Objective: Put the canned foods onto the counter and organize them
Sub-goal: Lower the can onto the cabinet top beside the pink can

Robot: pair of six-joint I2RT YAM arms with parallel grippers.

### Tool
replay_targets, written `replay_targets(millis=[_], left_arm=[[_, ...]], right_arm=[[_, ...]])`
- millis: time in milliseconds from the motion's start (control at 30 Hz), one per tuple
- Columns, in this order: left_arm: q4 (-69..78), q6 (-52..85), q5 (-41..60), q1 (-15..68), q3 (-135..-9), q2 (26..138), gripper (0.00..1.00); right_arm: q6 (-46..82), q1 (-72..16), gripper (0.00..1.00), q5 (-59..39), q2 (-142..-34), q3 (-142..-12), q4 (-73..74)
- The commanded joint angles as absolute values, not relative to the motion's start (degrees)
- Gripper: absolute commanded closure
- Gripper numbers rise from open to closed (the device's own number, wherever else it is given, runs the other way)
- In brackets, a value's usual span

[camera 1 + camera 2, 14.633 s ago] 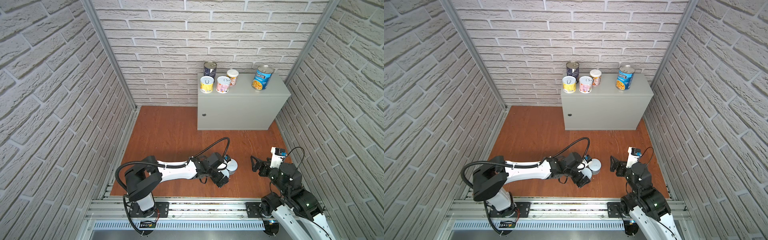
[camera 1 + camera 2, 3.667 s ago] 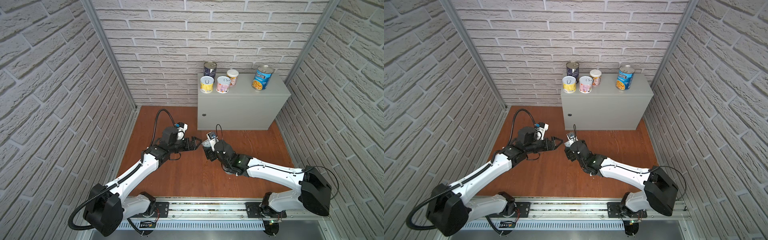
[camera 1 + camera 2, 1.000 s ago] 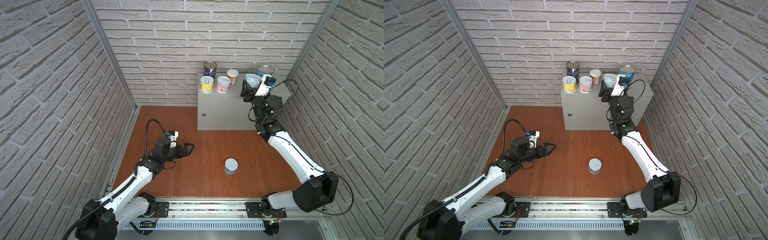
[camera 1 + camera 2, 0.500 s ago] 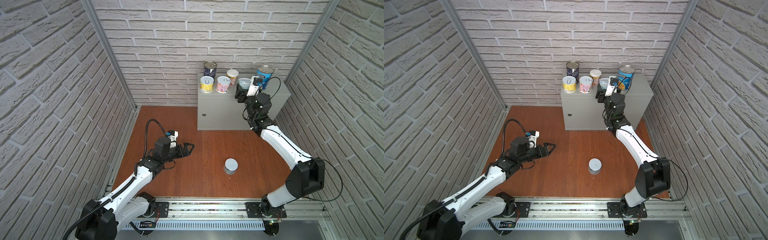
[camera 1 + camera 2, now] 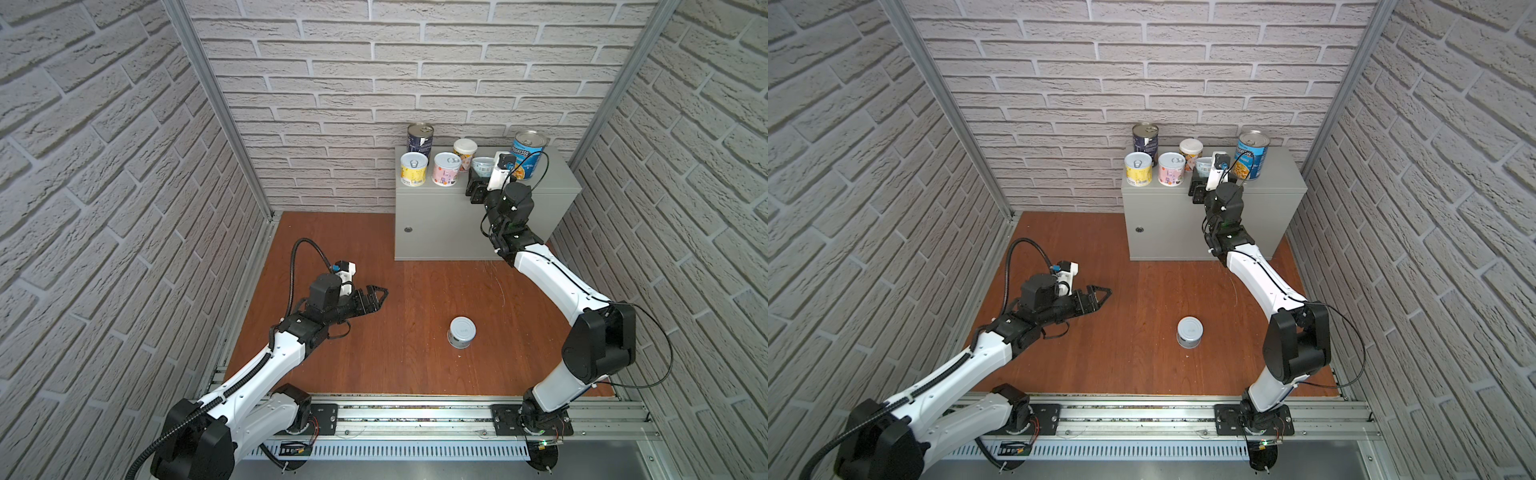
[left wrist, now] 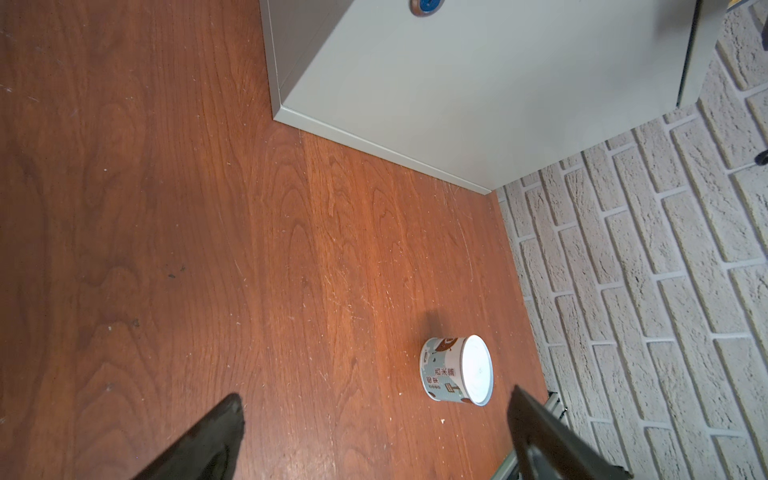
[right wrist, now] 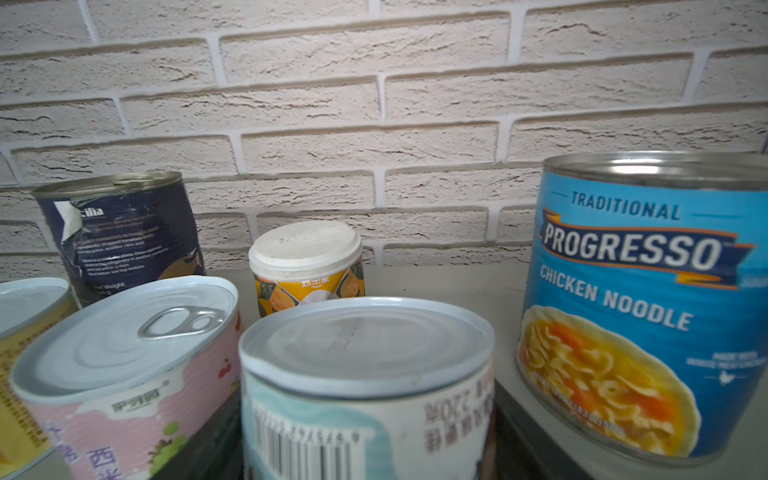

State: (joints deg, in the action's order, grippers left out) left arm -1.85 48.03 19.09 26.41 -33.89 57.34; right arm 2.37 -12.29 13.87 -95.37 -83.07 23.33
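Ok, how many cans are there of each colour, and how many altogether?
Blue Progresso can: 1
Dark navy can: 1
Yellow can: 1
Pink can: 1
Peach can: 1
Pale teal cans: 2
Total: 7

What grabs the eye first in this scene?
The right gripper grips a pale teal can at the grey counter, between the pink can and the blue Progresso can. Next, one short can stands alone on the wooden floor, with the open left gripper to its left in both top views.
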Motion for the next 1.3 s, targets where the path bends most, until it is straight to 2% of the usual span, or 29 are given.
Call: replay_targets(millis=[0,233,867,1100,1267], left_arm=[[-1.1,46.9,18.2,25.9,-34.1,57.6,0.02],[-1.9,47.2,18.0,25.9,-34.8,58.2,0.02],[-5.7,48.1,17.9,25.9,-37.4,58.5,0.02],[-5.6,48.1,18.7,25.8,-36.9,57.9,0.02],[-5.3,48.3,18.9,25.8,-36.2,57.1,0.02]], right_arm=[[0.7,-11.9,0.37,15.0,-95.4,-86.6,30.2],[-0.9,-11.8,0.37,20.6,-97.9,-86.7,32.7],[1.2,-9.6,0.32,19.5,-107.1,-93.3,31.8],[3.9,-9.6,0.08,17.9,-105.1,-90.3,31.0],[4.2,-9.5,0.03,15.4,-101.9,-87.1,30.6]])
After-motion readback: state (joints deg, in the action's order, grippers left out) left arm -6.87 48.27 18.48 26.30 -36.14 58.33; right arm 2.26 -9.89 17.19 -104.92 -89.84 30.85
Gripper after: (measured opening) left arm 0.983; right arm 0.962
